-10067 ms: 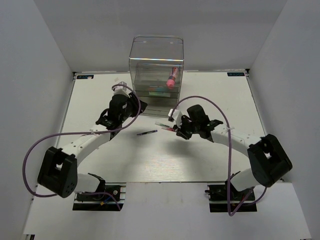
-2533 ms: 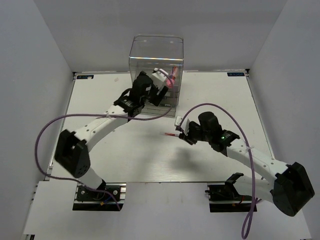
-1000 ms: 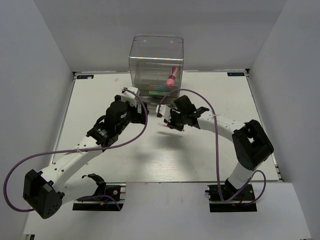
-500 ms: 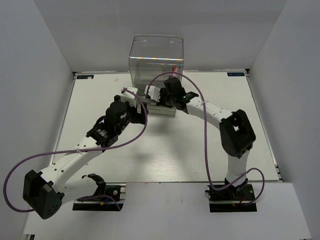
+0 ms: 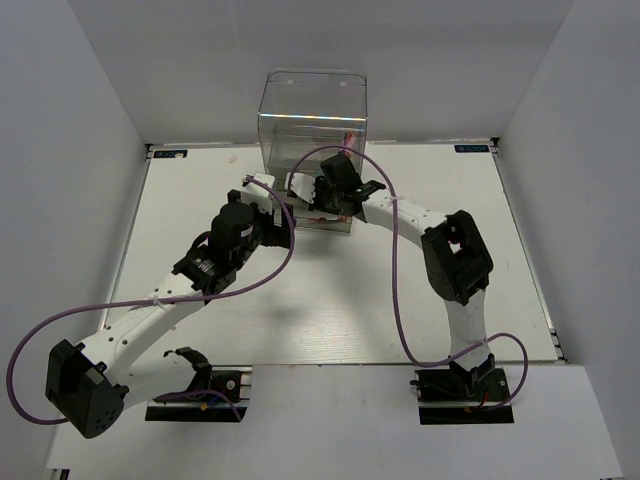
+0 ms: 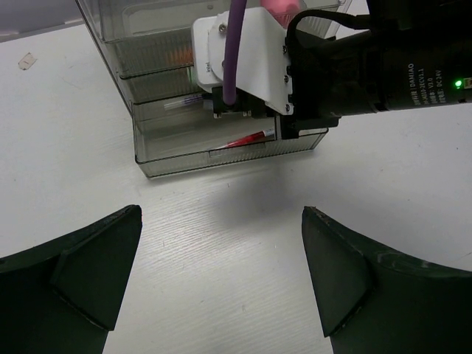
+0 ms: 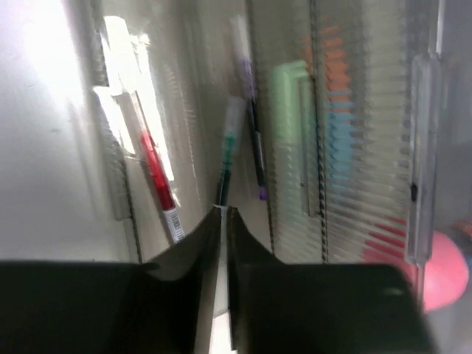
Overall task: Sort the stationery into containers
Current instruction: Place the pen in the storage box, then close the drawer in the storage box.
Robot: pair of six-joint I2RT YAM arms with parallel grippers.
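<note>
The clear organizer (image 5: 312,120) stands at the back, its lowest drawer (image 6: 221,158) pulled out. My right gripper (image 7: 223,212) is shut and pokes into that drawer; a thin pen (image 7: 227,158) with a green band runs straight out from between its fingertips. In the drawer lie a red pen (image 7: 153,173) and a dark purple-tipped pen (image 7: 255,166). Green (image 7: 289,140) and orange (image 7: 335,74) markers show through the ribbed drawers above, and a pink tube (image 7: 442,269) sits in the top bin. My left gripper (image 6: 221,273) hangs open over bare table in front of the organizer, holding nothing.
The right wrist (image 6: 354,66) and its purple cable (image 6: 234,44) hang over the open drawer in the left wrist view. White walls (image 5: 90,150) close in the table on three sides. White tabletop (image 5: 330,300) lies in front of the organizer.
The right arm has swung from mid-table up to the organizer, and its shut gripper now reaches into the lowest drawer. The left arm has risen and shifted a little, and its gripper has opened.
</note>
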